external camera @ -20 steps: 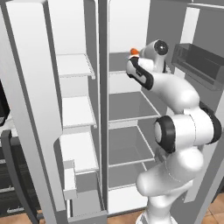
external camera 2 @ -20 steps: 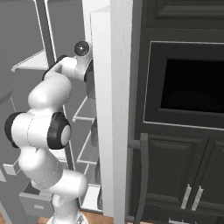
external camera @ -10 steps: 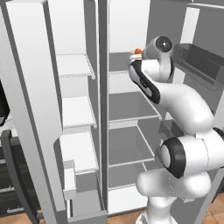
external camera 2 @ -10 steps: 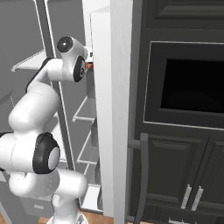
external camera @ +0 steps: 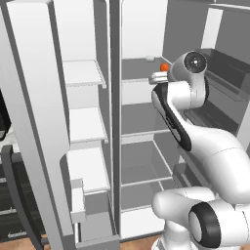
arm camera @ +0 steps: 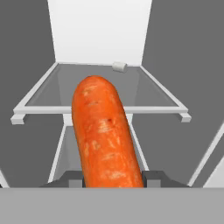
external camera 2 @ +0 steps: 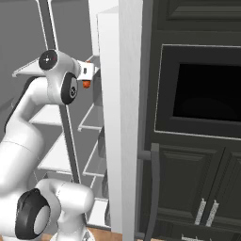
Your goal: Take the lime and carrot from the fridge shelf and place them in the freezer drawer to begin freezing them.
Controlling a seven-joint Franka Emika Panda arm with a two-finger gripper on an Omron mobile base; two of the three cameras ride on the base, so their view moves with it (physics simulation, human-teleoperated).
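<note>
The orange carrot (arm camera: 105,131) sits between the two dark finger tips, and my gripper (arm camera: 111,177) is shut on it. In the left base view the carrot (external camera: 165,67) shows as an orange spot beside the hand, held just above the front right of the fridge shelf (external camera: 136,73). From the right, my gripper (external camera 2: 87,71) pokes past the fridge wall with the carrot (external camera 2: 87,84) under it. The fridge shelf (arm camera: 57,94) lies below and beyond the carrot. The lime is out of view. The freezer drawer (external camera: 97,240) sits low in the left compartment.
A small white lump (arm camera: 119,66) lies at the back of the shelf, also seen as the white lump (external camera: 150,58). Both fridge doors stand open, with dark door bins (external camera: 229,73) to the right. Narrow white shelves (external camera: 85,73) fill the left compartment. A black oven cabinet (external camera 2: 197,103) stands right of the fridge.
The arm has swung its elbow out and back. The hand with the carrot has drifted right and slightly down along the shelf's front. The jaws have tightened a little on the carrot.
</note>
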